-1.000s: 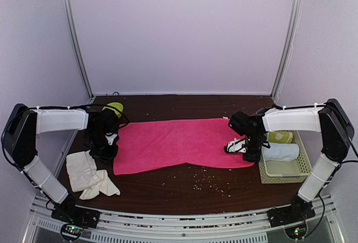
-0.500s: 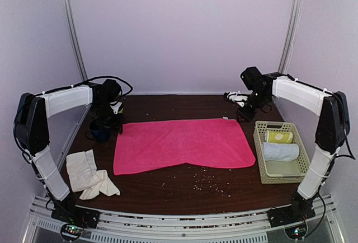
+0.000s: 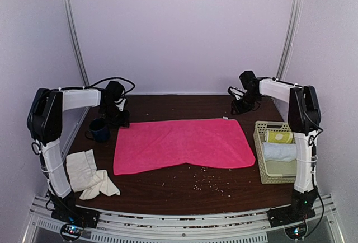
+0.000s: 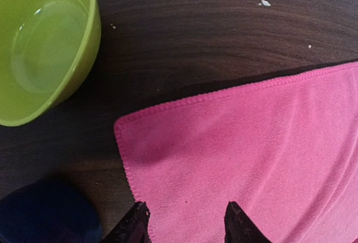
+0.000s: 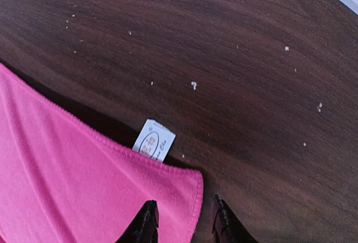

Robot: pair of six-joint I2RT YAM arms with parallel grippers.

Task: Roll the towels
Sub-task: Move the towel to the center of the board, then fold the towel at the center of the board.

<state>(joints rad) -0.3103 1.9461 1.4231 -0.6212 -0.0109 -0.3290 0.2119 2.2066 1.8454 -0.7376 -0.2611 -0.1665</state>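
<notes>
The left claw [image 4: 185,225] and right claw [image 5: 182,223] are hovering released above the pink towel's [image 3: 184,145] far corners; pinching both evenly is looking wisest

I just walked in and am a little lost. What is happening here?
Two robot arms are working on towels. The pink towel lies spread flat in the middle. The left gripper hovers over its far left corner and the right gripper over its far right corner, both open and holding nothing. The cream towel lies crumpled at the near left, not yet rolled. Two rolled towels sit in the basket at the right.
</notes>
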